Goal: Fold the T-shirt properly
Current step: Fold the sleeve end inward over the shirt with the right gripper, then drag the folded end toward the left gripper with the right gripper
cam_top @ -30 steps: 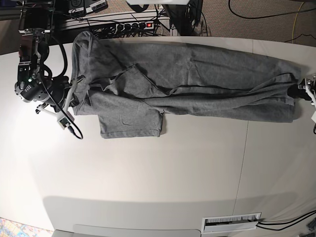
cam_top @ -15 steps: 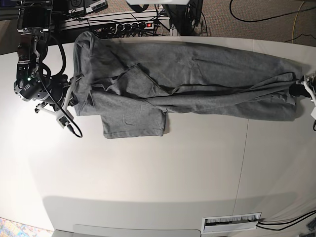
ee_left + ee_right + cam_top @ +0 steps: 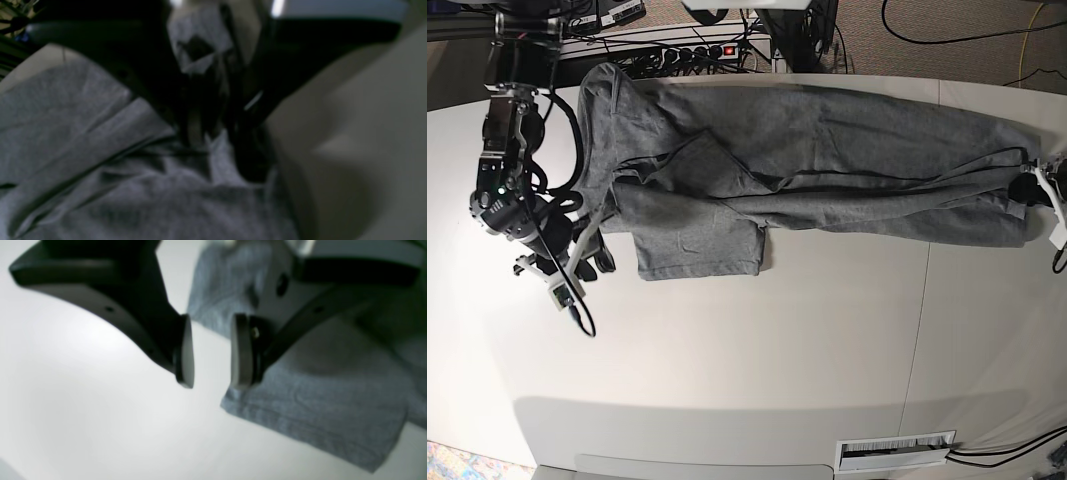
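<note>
The grey T-shirt [image 3: 827, 160] lies stretched lengthwise along the far side of the white table [image 3: 747, 350], with one sleeve [image 3: 697, 245] folded out toward the front. My right gripper [image 3: 599, 252] sits just off that sleeve's left corner. In the right wrist view it [image 3: 211, 353] is open with only bare table between its pads, and the sleeve corner [image 3: 317, 406] lies beside the right pad. At the shirt's far right end my left gripper [image 3: 1035, 185] touches the hem. The left wrist view is dark and blurred, with its fingers [image 3: 247, 150] pressed into bunched cloth [image 3: 100, 173].
A power strip [image 3: 692, 50] and cables run behind the table's back edge. A white slotted piece [image 3: 895, 452] lies at the front right. A seam [image 3: 922, 290] crosses the tabletop on the right.
My right gripper has opened, let go of the shirt's left edge and moved toward the table's front. The cloth there is still rumpled. The left gripper stays at the right hem.
</note>
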Controlling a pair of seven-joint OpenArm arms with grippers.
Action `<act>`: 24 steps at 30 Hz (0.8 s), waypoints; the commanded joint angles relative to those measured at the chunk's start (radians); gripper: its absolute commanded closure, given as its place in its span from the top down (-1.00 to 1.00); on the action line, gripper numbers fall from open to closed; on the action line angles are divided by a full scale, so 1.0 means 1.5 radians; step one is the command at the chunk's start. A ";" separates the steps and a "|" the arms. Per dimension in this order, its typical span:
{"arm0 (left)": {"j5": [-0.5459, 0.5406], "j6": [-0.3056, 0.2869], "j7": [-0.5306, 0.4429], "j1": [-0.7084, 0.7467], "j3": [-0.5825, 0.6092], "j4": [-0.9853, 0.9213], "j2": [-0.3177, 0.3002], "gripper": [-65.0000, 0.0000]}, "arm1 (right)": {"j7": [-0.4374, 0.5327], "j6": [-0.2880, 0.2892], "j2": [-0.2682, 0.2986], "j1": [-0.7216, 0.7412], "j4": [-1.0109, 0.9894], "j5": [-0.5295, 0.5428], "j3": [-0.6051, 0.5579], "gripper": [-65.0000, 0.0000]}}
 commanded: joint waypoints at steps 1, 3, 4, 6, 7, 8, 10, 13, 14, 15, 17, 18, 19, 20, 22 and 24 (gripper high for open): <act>-0.006 -0.001 -0.010 -0.009 -0.006 0.007 -0.019 -0.56 | 0.027 0.001 0.002 0.023 -0.011 -0.013 0.004 -0.39; -0.006 -0.001 -0.010 -0.009 -0.006 0.007 -0.017 -0.57 | 0.051 0.001 -0.010 0.045 -0.056 -0.025 0.004 -0.39; -0.006 -0.001 -0.010 -0.009 -0.006 0.007 -0.018 -0.57 | 0.060 0.001 -0.014 0.053 -0.078 -0.025 0.004 -0.39; -0.007 -0.001 -0.010 -0.009 -0.006 0.007 -0.018 -0.57 | 0.074 0.001 -0.022 0.068 -0.118 -0.025 0.004 -0.39; -0.006 -0.001 -0.010 -0.009 -0.006 0.007 -0.018 -0.57 | 0.083 0.001 -0.027 0.075 -0.137 -0.026 0.003 -0.39; -0.007 -0.001 -0.012 -0.009 -0.006 0.007 -0.018 -0.57 | 0.094 0.001 -0.031 0.079 -0.155 -0.025 0.003 -0.39; -0.007 -0.001 -0.016 -0.009 -0.006 0.007 -0.018 -0.57 | 0.123 0.002 -0.034 0.084 -0.187 -0.026 -0.007 -0.39; -0.006 -0.001 -0.018 -0.009 -0.006 0.009 -0.018 -0.57 | 0.159 0.002 -0.034 0.086 -0.224 -0.053 -0.037 -0.39; -0.007 -0.001 -0.018 -0.009 -0.006 0.010 -0.018 -0.57 | 0.169 0.002 -0.034 0.087 -0.235 -0.071 -0.049 -0.39; -0.007 -0.001 -0.021 -0.009 -0.006 0.011 -0.018 -0.57 | 0.180 0.002 -0.034 0.089 -0.247 -0.087 -0.062 -0.39; -0.007 -0.001 -0.022 -0.009 -0.006 0.012 -0.018 -0.57 | 0.192 0.002 -0.034 0.093 -0.269 -0.109 -0.089 -0.39; -0.007 -0.001 -0.022 -0.009 -0.006 0.013 -0.018 -0.57 | 0.193 0.002 -0.034 0.097 -0.279 -0.115 -0.101 -0.39; -0.007 -0.001 -0.022 -0.009 -0.006 0.013 -0.018 -0.57 | 0.194 0.002 -0.035 0.100 -0.288 -0.116 -0.113 -0.39; -0.007 -0.001 -0.022 -0.009 -0.006 0.013 -0.018 -0.57 | 0.194 0.001 -0.034 0.104 -0.295 -0.116 -0.124 -0.39; -0.007 -0.001 -0.022 -0.009 -0.006 0.013 -0.018 -0.57 | 0.202 0.001 -0.035 0.106 -0.300 -0.118 -0.142 -0.39; -0.007 -0.001 -0.022 -0.009 -0.006 0.013 -0.018 -0.57 | 0.209 0.001 -0.035 0.106 -0.300 -0.121 -0.152 -0.39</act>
